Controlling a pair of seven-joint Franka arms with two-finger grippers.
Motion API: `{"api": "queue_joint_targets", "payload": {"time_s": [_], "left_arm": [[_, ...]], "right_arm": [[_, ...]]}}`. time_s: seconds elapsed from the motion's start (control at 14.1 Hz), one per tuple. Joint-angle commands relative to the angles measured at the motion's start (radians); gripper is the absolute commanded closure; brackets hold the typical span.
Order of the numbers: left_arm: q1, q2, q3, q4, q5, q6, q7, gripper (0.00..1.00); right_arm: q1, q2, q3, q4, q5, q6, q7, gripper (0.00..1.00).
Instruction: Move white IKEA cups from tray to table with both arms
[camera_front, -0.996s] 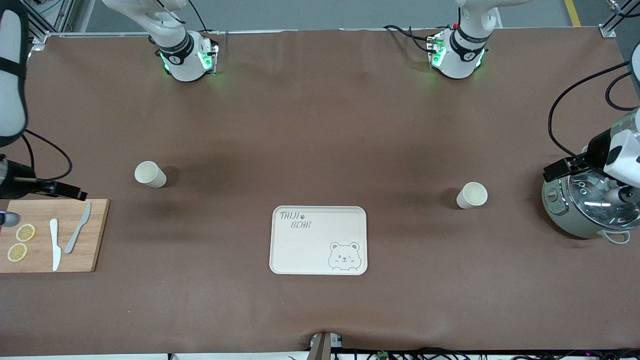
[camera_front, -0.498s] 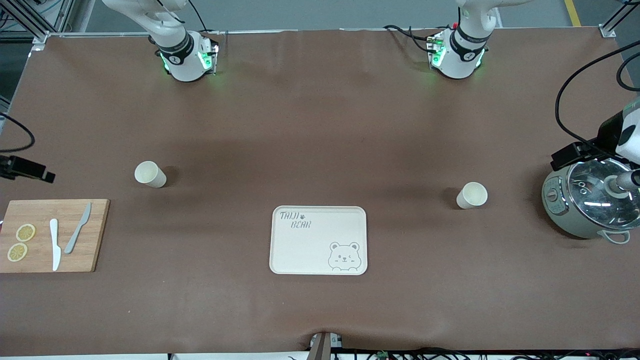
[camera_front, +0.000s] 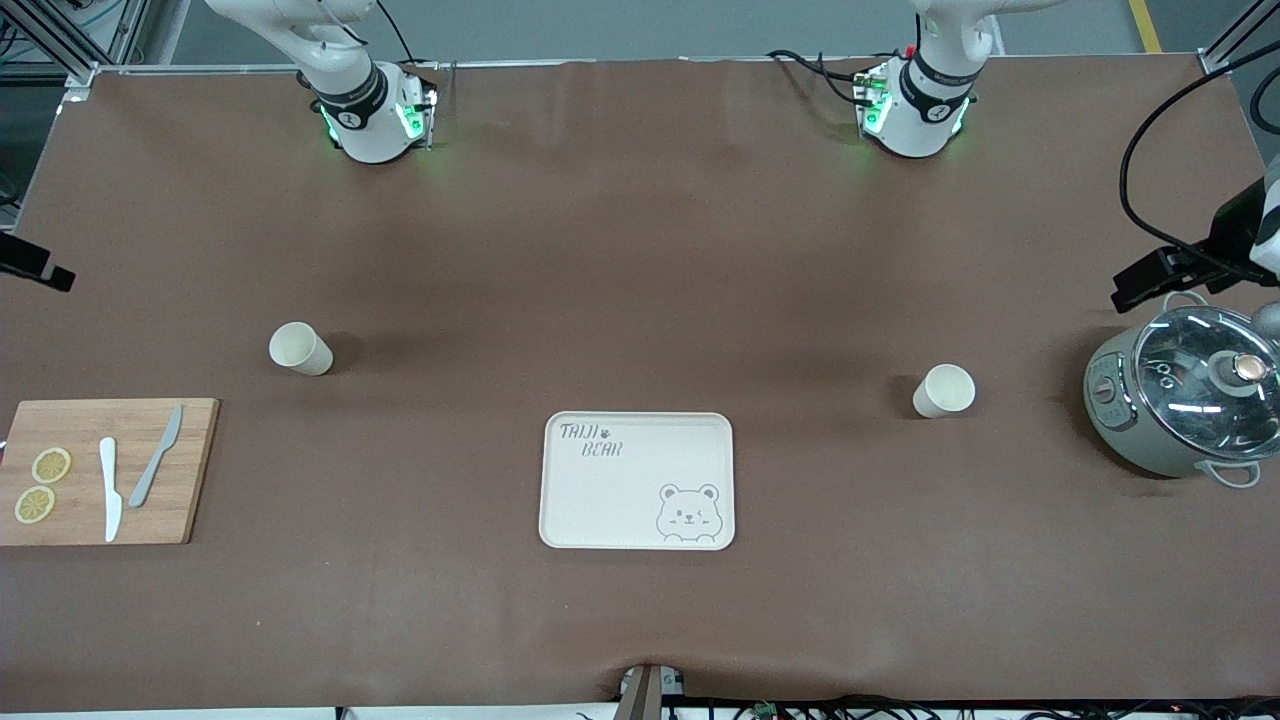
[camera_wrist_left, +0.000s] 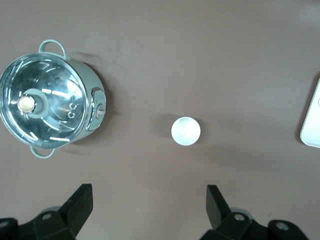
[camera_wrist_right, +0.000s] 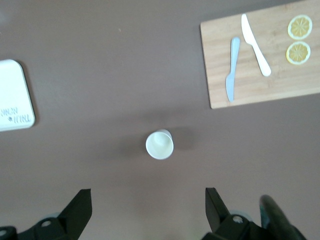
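A: In the front view, where are the white IKEA cups?

B: Both stand upright on the table (camera_front: 640, 250), none in the tray (camera_front: 560, 500). One cup (camera_front: 298, 348) is toward the right arm's end, the other cup (camera_front: 943, 390) toward the left arm's end, each well apart from the tray. I judge the task is finished, so no grasp is coming; each arm is simply the nearer one to its own cup.

A: And the left wrist view?

B: The left gripper (camera_wrist_left: 150, 200) has its jaws wide and empty, high over the table. Its cup (camera_wrist_left: 186, 131) is below, between the pot (camera_wrist_left: 47, 100) and the tray's edge (camera_wrist_left: 312, 122).

A: The right wrist view?

B: The right gripper (camera_wrist_right: 148, 202) is also wide and holds nothing. Its cup (camera_wrist_right: 159, 144) stands between the tray (camera_wrist_right: 15, 95) and the cutting board (camera_wrist_right: 260, 80).

A: What differs from one second ago?

B: Both arms have pulled away toward the edges of the front view; the cups and the tray have not moved
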Motion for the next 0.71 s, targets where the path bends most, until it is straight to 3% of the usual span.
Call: {"api": "queue_joint_targets", "payload": {"time_s": [0.0, 0.14, 0.21, 0.28, 0.64], "left_arm": [[0.008, -0.044, -0.011, -0.035, 0.015, -0.02, 0.034, 0.0], [0.003, -0.053, -0.014, -0.037, 0.012, -0.014, 0.056, 0.0], [-0.004, -0.059, -0.011, -0.041, 0.011, -0.009, 0.057, 0.0], [-0.018, -0.064, -0.009, -0.053, 0.009, -0.006, 0.057, 0.0], [-0.072, -0.151, 0.049, -0.173, -0.028, 0.049, 0.066, 0.0]], "right_arm": [[0.012, -0.074, 0.015, -0.081, -0.031, 0.015, 0.007, 0.0], [0.087, -0.079, 0.022, -0.081, -0.095, 0.025, 0.018, 0.0], [0.101, -0.073, 0.023, -0.019, -0.173, 0.015, 0.021, 0.0], [0.105, -0.053, 0.023, 0.03, -0.194, 0.01, 0.018, 0.0], [0.1, -0.07, 0.019, -0.003, -0.125, -0.028, 0.021, 0.0]]}}
